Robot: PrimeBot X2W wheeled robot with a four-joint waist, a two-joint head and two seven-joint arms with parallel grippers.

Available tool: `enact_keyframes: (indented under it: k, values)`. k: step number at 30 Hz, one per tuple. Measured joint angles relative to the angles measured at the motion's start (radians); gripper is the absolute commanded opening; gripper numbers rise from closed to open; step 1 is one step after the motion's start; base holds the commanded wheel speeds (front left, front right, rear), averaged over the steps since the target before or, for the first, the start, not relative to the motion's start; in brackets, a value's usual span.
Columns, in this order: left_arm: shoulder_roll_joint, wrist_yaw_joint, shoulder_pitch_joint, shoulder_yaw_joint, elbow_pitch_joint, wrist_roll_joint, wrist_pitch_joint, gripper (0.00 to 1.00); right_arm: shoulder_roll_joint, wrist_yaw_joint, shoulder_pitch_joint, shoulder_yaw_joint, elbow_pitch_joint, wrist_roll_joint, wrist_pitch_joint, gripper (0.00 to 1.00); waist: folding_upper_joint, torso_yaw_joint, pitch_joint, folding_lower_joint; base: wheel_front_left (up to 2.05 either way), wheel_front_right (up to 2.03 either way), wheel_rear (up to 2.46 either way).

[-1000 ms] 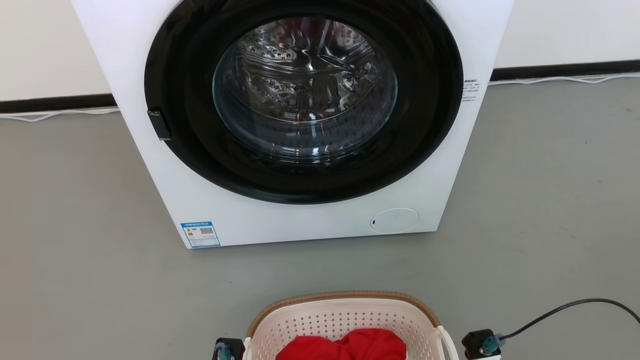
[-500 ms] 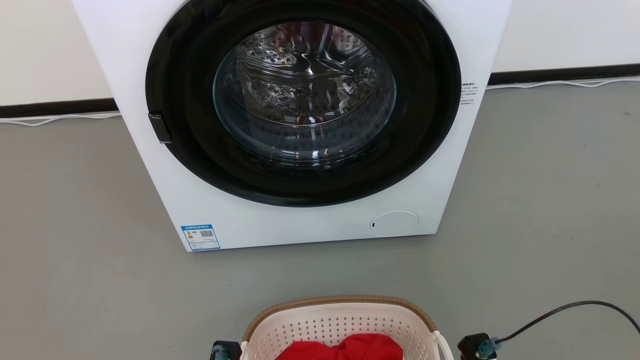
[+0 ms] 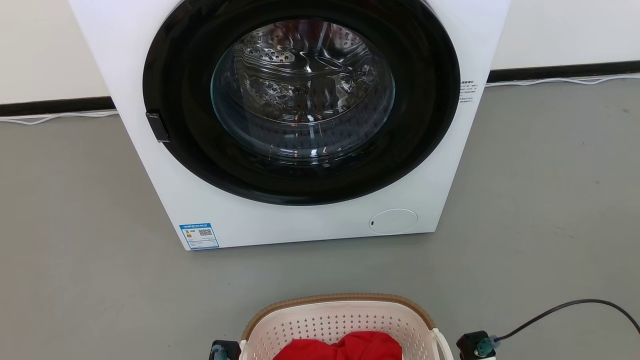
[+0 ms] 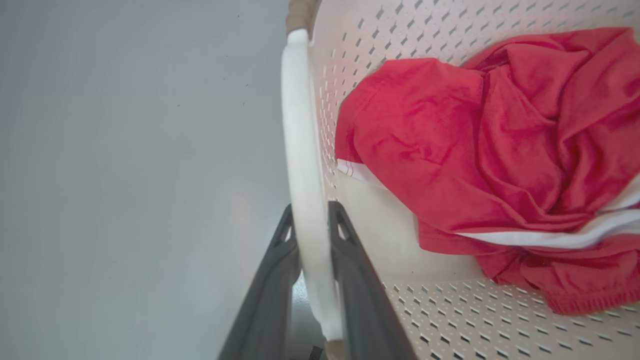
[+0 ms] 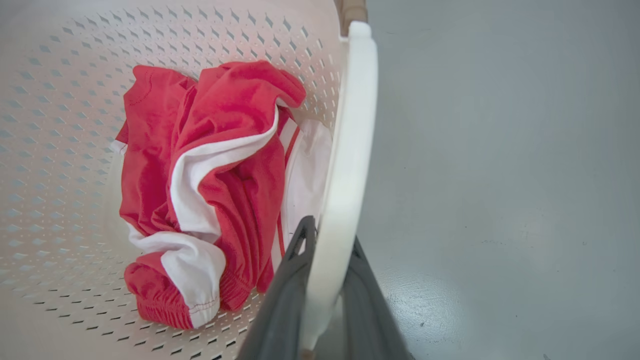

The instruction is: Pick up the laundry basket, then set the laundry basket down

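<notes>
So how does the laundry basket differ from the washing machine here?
The laundry basket is far smaller than the washing machine. The basket holds a red garment; the machine's drum looks empty. The basket is open-topped; the machine's door is shut. Both are whitish; basket walls and drum are perforated.

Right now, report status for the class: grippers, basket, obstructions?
Left gripper shut on left handle; right gripper shut on right handle. In laundry basket: red-and-white garment. Washing machine ahead, apart from basket.

The laundry basket [image 3: 340,320] is matt perforated plastic, the red cloth [image 4: 475,150] soft, the floor [image 3: 75,250] smooth
</notes>
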Motion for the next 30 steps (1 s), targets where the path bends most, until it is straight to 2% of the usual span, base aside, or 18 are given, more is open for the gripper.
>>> enact_keyframes:
  k: [30]
  values:
    - [0.003, 0.000, -0.015, -0.030, 0.003, -0.028, -0.011, 0.00, -0.004, 0.000, -0.001, 0.006, -0.017, 0.017, 0.014, 0.00, 0.0000, 0.004, 0.037, 0.0000, 0.00, 0.00, 0.00]
